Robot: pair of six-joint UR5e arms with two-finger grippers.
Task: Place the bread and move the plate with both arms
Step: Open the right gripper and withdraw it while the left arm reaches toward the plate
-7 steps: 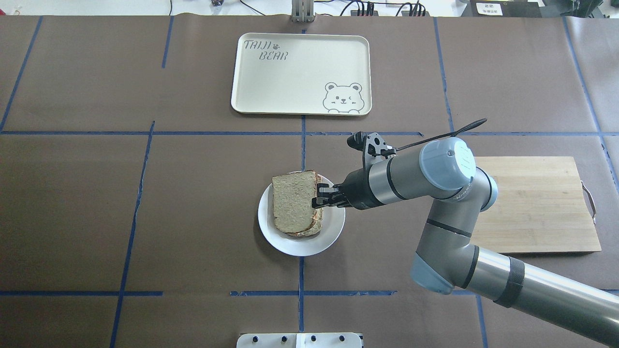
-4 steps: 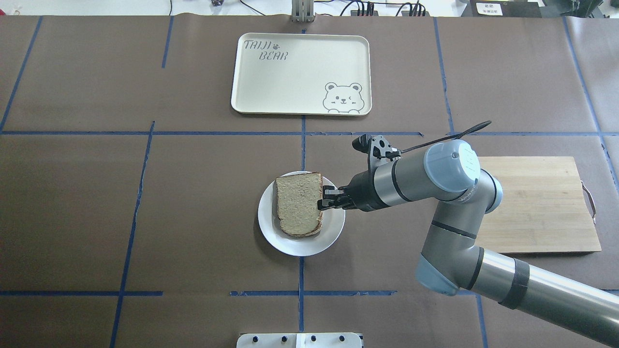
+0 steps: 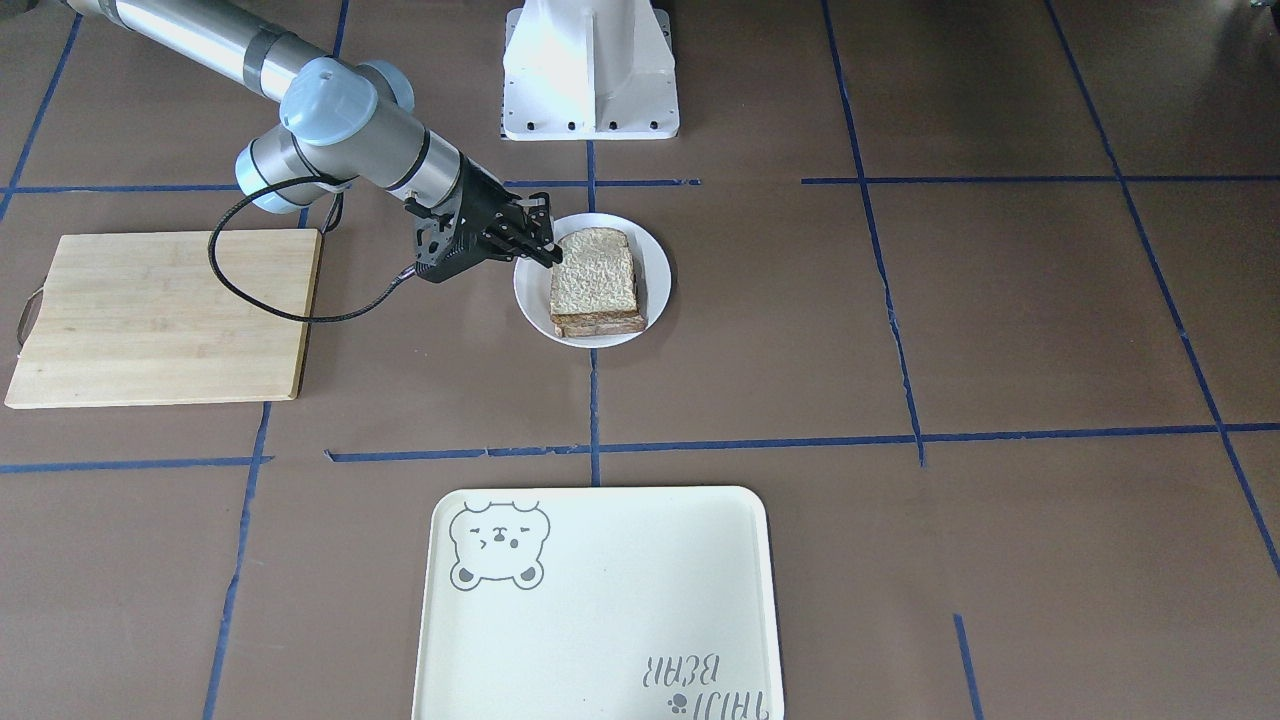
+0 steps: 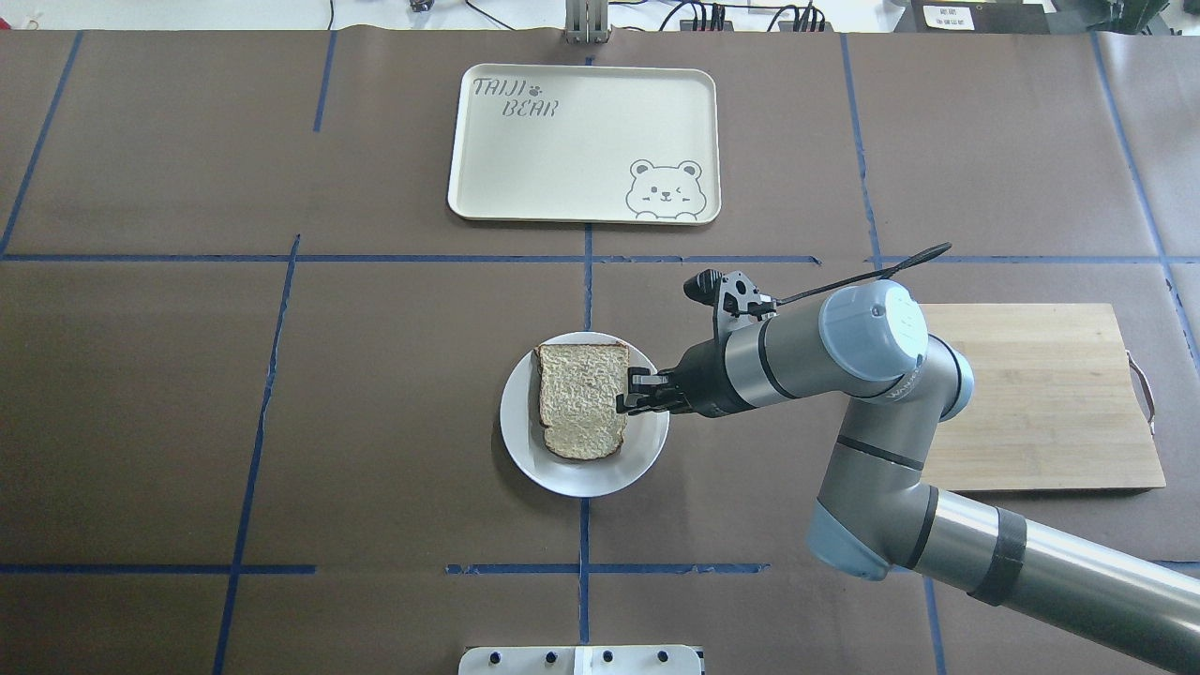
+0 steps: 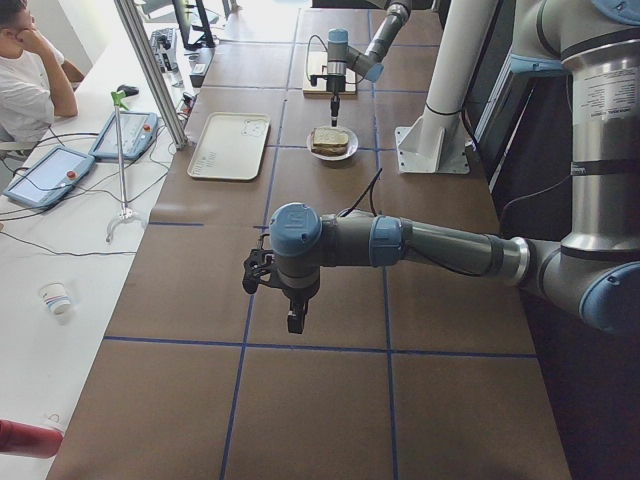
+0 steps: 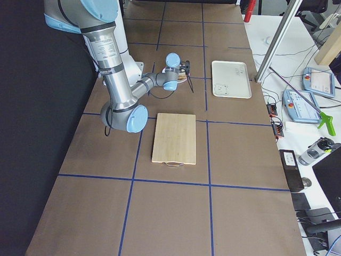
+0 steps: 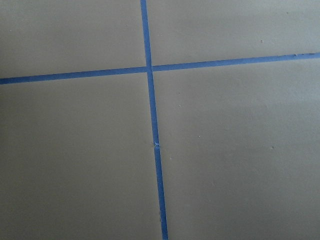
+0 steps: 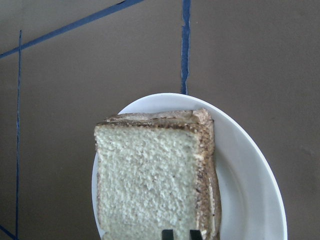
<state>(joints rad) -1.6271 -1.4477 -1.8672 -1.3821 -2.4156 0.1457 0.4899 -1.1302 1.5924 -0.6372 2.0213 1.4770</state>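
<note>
The bread (image 4: 581, 398) lies flat, pale face up, on top of another slice on the white plate (image 4: 562, 473) at the table's middle. It also shows in the front view (image 3: 592, 270) and the right wrist view (image 8: 145, 180), where the lower slice's crust peeks out beside it. My right gripper (image 4: 626, 392) is at the bread's right edge, its narrow-set fingers starting to open at that edge; it also shows in the front view (image 3: 548, 255). My left gripper (image 5: 292, 322) shows only in the exterior left view, high over bare table far from the plate; I cannot tell if it is open.
The cream bear tray (image 4: 581, 141) lies beyond the plate. A wooden cutting board (image 4: 1041, 394) lies to the right, partly under my right arm. The white robot base (image 3: 590, 70) stands at the near table edge. An operator sits off the table's far side.
My right gripper has lowered the bread from a tilt until it lies flat on the lower slice, and shifted slightly right. The fingers have begun to open slightly.
</note>
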